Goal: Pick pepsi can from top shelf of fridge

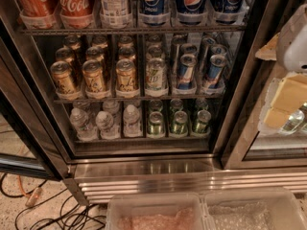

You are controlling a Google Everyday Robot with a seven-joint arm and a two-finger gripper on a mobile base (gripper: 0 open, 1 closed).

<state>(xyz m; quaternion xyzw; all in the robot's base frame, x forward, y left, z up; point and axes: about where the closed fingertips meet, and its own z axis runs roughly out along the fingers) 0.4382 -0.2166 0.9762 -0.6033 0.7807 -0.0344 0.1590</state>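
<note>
Just inside the right edge, the pale, rounded gripper point(295, 37) shows only in part, and whether it is spread or closed cannot be told. Well apart to its left and slightly higher in the view, the pepsi can point(193, 0) stands upright on the top shelf point(134, 30) of the fridge point(144, 169). It is glossy dark-blue metal with a round red-white-blue globe, between two like it. Farther left stand red Coca-Cola cans point(74, 1). The shelf is thin silvery wire with a flat front rail; the fridge base is ribbed stainless steel.
</note>
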